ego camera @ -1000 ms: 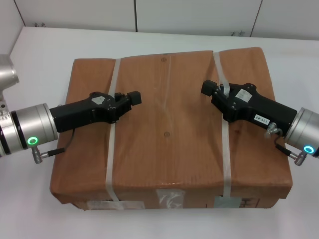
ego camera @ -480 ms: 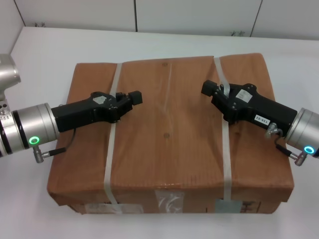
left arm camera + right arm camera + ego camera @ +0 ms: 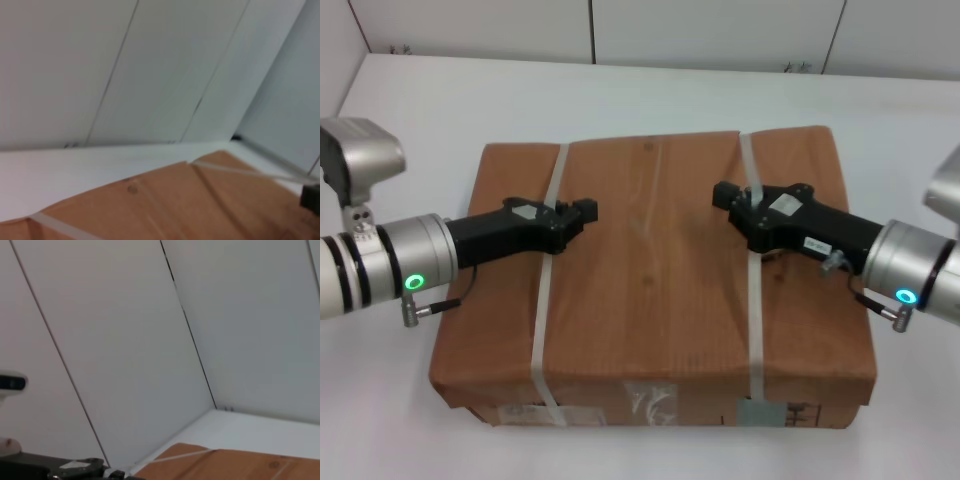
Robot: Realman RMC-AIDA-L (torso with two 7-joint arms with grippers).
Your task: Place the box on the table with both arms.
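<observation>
The box point(image 3: 650, 290), a flat brown carton with two white straps, hangs above the white table point(image 3: 620, 90) in the head view. My left gripper point(image 3: 582, 211) lies on the carton's top at the left strap point(image 3: 542, 330) and looks shut on it. My right gripper point(image 3: 723, 193) lies at the right strap point(image 3: 753, 320) and looks shut on it. The fingertips are hidden against the cardboard. The left wrist view shows the carton's top point(image 3: 165, 210) and a strap point(image 3: 240, 170). The right wrist view shows the carton's far edge point(image 3: 240, 465).
Labels and clear tape point(image 3: 650, 405) face me on the carton's near side. White wall panels point(image 3: 590, 30) rise behind the table's far edge. Bare tabletop shows around the carton on all sides.
The carton and both grippers have sunk away from the head camera, so the carton looks smaller. Both arms reach farther in over it. The grippers stay at the same straps.
</observation>
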